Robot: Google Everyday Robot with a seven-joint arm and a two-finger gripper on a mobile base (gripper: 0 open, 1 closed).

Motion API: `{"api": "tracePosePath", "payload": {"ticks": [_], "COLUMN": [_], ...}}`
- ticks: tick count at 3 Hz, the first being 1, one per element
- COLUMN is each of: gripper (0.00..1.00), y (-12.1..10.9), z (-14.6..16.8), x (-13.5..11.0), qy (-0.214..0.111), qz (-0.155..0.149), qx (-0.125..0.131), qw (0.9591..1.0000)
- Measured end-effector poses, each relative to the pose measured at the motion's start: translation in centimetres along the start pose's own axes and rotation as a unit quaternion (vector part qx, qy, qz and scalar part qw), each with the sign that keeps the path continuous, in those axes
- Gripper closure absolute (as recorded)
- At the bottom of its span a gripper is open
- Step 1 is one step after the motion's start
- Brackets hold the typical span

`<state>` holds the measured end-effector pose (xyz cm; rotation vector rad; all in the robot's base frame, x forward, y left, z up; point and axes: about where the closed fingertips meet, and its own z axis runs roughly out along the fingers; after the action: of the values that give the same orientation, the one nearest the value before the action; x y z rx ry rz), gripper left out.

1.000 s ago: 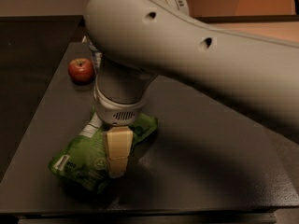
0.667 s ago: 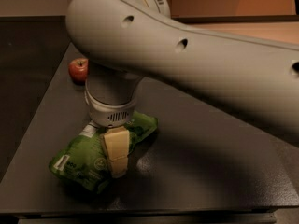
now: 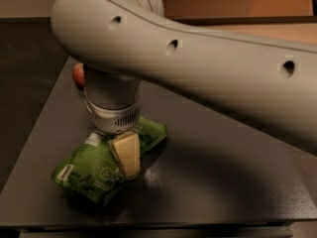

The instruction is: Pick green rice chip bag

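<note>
Camera view, dim light. Green rice chip bag (image 3: 89,170) lies flat on the dark table (image 3: 218,177), at about 8 o'clock in the frame, near the table's front edge. Long axis runs from 8 o'clock to 2 o'clock. Bright green, puffy, crinkled plastic; a white label panel at its left end, another white patch near the wrist, and small round printed icons on the near face. Left end crimped flat.

Red apple (image 3: 78,75) sits at 11 o'clock from the bag, well apart from it, mostly hidden behind the arm; much smaller than the bag.

Gripper (image 3: 124,155) is down on the bag's middle, its tan lower part lying against the bag's near side. Cannot tell whether the claw is clenched on the bag or released: the far side is hidden by the wrist.

Grey arm (image 3: 208,58) sweeps in from 3 o'clock, filling the upper frame.
</note>
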<state>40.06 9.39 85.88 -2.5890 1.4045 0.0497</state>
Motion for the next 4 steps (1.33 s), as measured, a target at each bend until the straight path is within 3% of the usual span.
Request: {"api": "tracePosePath", "payload": {"ticks": [3, 4], "gripper": [0.88, 1.0], "y": [0.24, 0.23], "z": [-0.57, -1.18], "x": [0.7, 1.0], "qy": [0.023, 0.027], "qz": [-0.026, -0.023], "qx": [-0.005, 0.0], "qw": [0.9994, 0.9994]}}
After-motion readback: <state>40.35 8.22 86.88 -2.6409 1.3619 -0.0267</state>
